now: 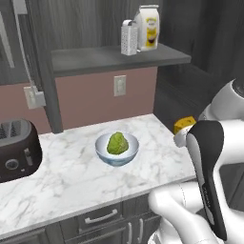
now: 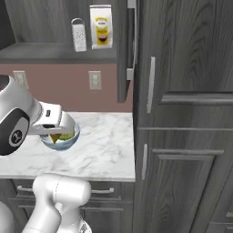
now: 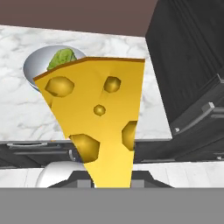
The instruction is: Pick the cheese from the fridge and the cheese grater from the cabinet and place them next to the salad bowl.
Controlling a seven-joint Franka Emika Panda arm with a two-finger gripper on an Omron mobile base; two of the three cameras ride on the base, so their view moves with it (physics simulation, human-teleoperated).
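Observation:
My gripper (image 3: 112, 178) is shut on the cheese (image 3: 98, 118), a yellow-orange holed wedge that hides most of the fingers. From the left base the cheese (image 1: 184, 124) hangs just above the counter's right end, to the right of the salad bowl (image 1: 101, 144). From the right base the wedge (image 2: 55, 138) sits under the hand, in front of the bowl (image 2: 68, 144). The bowl (image 3: 33, 66) with lettuce lies beyond the wedge. The silver cheese grater (image 1: 128, 38) (image 2: 79, 35) stands upright on the open cabinet's dark shelf board (image 1: 95, 59).
A white-and-yellow bag (image 1: 148, 27) stands right of the grater. A dark toaster (image 1: 16, 147) occupies the counter's left end. The white marble counter (image 1: 71, 181) ends at tall dark cabinet doors (image 2: 182, 113) on the right. Drawers with metal handles (image 1: 101, 217) lie below.

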